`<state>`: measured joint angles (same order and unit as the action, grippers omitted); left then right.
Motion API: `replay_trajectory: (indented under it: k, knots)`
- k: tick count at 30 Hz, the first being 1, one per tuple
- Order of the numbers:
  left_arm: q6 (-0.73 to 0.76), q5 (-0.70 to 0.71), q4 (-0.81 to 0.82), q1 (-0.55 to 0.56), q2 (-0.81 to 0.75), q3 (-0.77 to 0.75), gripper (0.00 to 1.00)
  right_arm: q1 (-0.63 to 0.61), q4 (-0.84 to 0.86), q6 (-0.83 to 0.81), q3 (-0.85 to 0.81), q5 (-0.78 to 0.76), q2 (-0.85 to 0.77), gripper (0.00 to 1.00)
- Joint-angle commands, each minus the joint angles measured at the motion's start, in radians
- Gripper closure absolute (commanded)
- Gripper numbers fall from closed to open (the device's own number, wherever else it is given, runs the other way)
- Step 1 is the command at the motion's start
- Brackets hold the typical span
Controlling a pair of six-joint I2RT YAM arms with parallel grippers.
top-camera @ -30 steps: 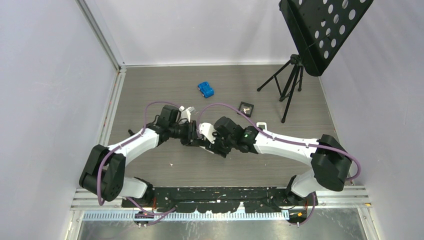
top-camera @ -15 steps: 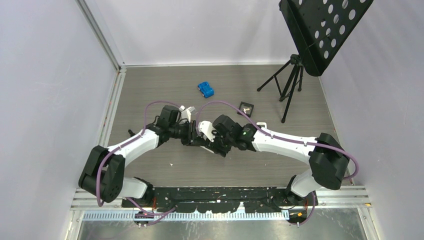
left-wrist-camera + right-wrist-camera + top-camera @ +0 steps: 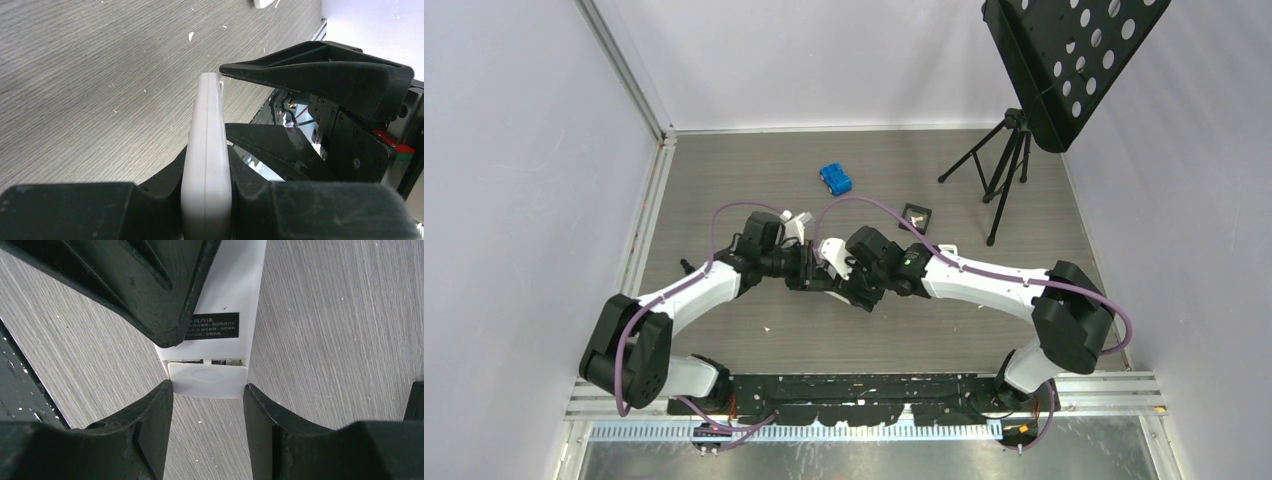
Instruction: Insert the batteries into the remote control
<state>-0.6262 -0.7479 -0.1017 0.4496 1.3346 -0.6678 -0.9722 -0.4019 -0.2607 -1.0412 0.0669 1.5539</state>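
Top view: grey wood-grain bench (image 3: 724,180) in a white-walled cell; a black perforated stand (image 3: 1064,60) on a tripod stands at the far right.

Left arm (image 3: 694,290) reaches from its near-left base up and inward, forearm low over the bench. Right arm (image 3: 984,285) mirrors it from the near-right base. The two wrists meet nose to nose near mid-bench.

Remote (image 3: 235,300): held between the two wrists, above the bench. Left fingers (image 3: 167,175) are clamped on its two broad faces, so the left wrist view shows the slab edge-on, its free end pointing away. Right fingers (image 3: 145,435) are set fairly wide, their tips against the two side edges of the end cover (image 3: 207,380).

Right wrist view: black label (image 3: 215,326) with white print on the remote's face. A narrow dark gap (image 3: 205,361) lies between the cover and the body. What sits in the gap is too small to tell.

Blue block (image 3: 835,179): on the far bench, well apart from the arms.

Small dark square tray (image 3: 915,214): right of the block; its contents cannot be made out.
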Motion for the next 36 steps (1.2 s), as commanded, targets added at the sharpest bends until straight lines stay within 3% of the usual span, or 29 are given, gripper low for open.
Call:
replay_trajectory:
  k: [1, 19, 28, 36]
  knots:
    - [-0.021, -0.187, 0.093, 0.053, -0.048, -0.019, 1.00, -0.007, 0.226, -0.049, -0.068, 0.053, -0.017, 0.51]
    - [0.003, -0.179, 0.060, 0.072, -0.040, -0.036, 1.00, 0.024, 0.190, -0.069, -0.087, 0.091, -0.035, 0.50]
    - [-0.007, -0.170, 0.052, 0.074, -0.063, -0.043, 1.00, 0.024, 0.063, -0.072, -0.164, 0.089, 0.036, 0.50]
    - [-0.066, -0.214, 0.074, 0.073, -0.060, -0.047, 1.00, 0.024, -0.035, -0.105, -0.209, 0.097, 0.062, 0.43]
